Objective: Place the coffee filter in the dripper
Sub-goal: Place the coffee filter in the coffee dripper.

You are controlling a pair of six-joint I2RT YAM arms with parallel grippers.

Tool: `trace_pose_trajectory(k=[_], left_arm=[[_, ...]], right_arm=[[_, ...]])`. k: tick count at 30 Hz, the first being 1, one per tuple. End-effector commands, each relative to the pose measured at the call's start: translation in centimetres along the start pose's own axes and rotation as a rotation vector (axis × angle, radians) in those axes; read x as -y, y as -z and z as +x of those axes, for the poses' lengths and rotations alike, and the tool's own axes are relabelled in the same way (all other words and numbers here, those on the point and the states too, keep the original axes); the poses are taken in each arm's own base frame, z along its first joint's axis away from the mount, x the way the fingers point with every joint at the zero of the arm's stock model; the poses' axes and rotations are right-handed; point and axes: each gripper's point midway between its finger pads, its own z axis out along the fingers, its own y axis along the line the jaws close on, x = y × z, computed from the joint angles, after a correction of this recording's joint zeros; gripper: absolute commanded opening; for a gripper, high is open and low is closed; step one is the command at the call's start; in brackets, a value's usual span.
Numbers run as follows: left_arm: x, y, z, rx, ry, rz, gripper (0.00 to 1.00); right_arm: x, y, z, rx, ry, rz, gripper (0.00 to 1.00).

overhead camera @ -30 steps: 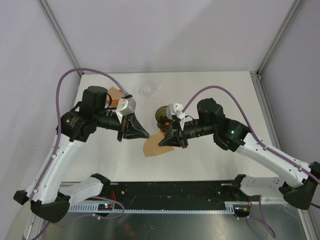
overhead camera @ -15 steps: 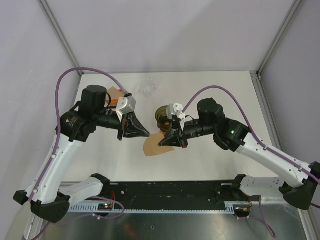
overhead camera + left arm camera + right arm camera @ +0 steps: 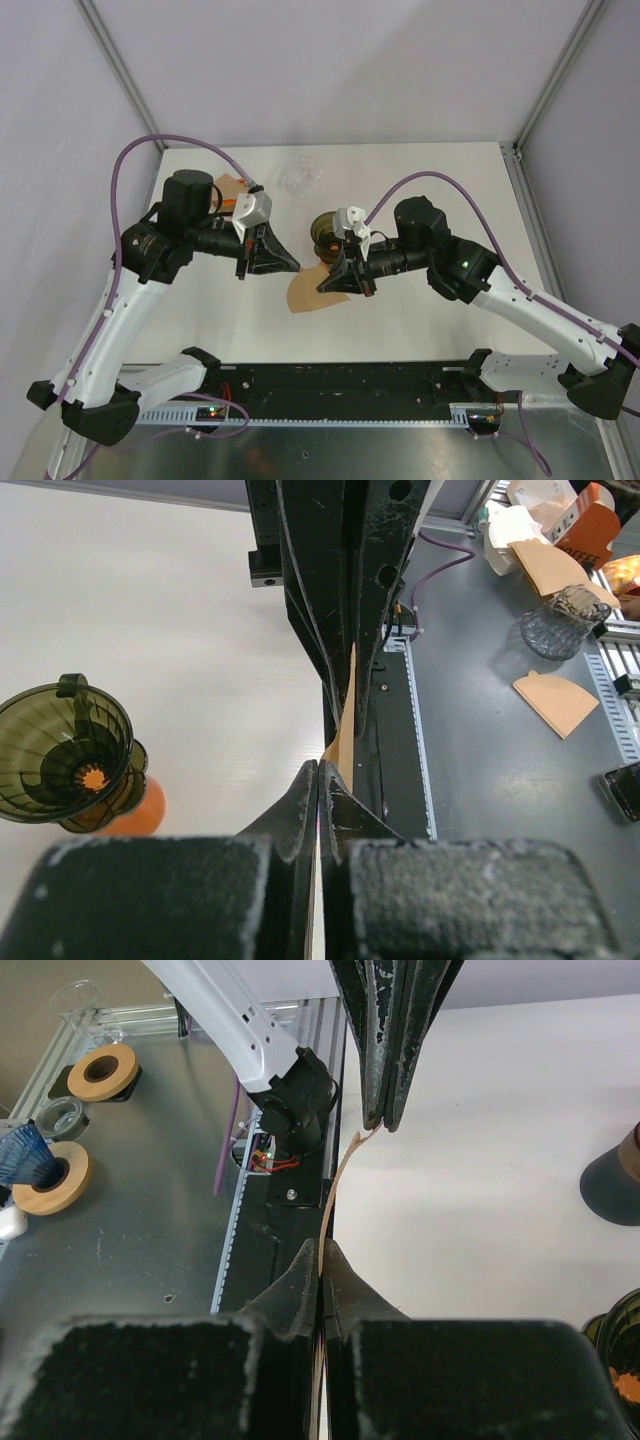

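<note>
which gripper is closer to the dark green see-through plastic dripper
Right. The right gripper lies just beside the dripper, on its near side; the left gripper is farther to its left. Both pinch the brown paper filter.

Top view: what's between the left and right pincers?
Only the filter. It spans from the left pincer to the right pincer, both shut on it. It shows edge-on in both wrist views.

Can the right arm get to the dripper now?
Probably yes: the dripper stands close beside the right fingers. But they and the left fingers are both shut on the filter.
</note>
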Motion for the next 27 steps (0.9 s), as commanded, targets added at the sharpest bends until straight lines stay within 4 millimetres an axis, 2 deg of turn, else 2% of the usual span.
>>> trace_pose_trajectory(k=[1, 11, 19, 27], left_arm=[[0.9, -0.1, -0.3, 0.022, -0.016, 0.044, 0.00], [2.1, -0.4, 0.3, 0.034, 0.000, 0.118, 0.00], [3.2, 0.0, -0.3, 0.052, 0.005, 0.144, 0.03], [2.8, -0.1, -0.1, 0.043, 0.019, 0.125, 0.05]], right_arm=[[-0.7, 0.4, -2.8, 0.069, 0.072, -0.014, 0.00], [-0.6, 0.4, -3.0, 0.075, 0.075, -0.012, 0.00], [0.0, 0.4, -2.8, 0.068, 0.069, 0.016, 0.00], [0.2, 0.4, -2.8, 0.069, 0.065, 0.027, 0.00]])
